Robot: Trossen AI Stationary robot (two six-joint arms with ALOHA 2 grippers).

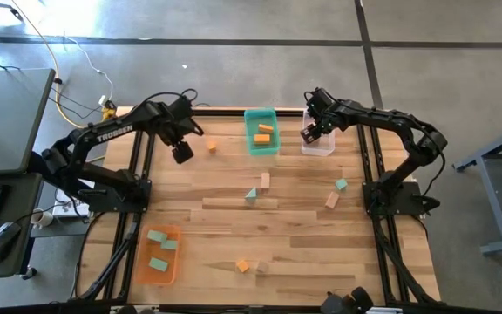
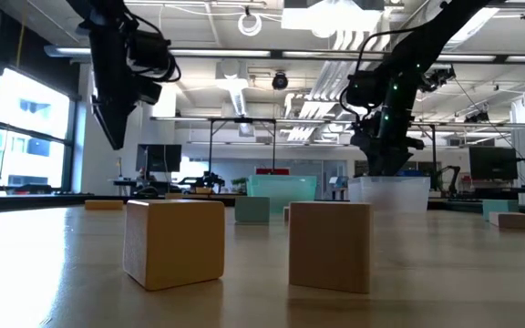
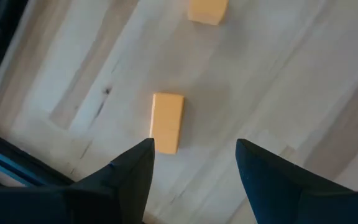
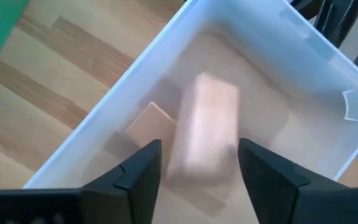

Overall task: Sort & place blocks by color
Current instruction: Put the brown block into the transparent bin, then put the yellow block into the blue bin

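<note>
My right gripper (image 4: 197,149) hangs open over the clear bin (image 1: 317,144) at the table's far side. A tan block (image 4: 204,127) shows blurred inside the bin between and beyond the fingertips, beside another tan block (image 4: 149,127) on the bin's floor. My left gripper (image 3: 194,146) is open above the far left of the table, pointing down. An orange bar block (image 3: 167,122) lies flat on the wood just past its fingertips, and a second orange block (image 3: 207,10) lies farther off.
A teal bin (image 1: 261,131) holding orange blocks stands left of the clear bin. An orange bin (image 1: 158,255) with teal blocks sits near left. Loose tan and teal blocks (image 1: 266,180) (image 1: 342,184) lie mid-table. An orange and a tan block (image 1: 242,265) sit near the front edge.
</note>
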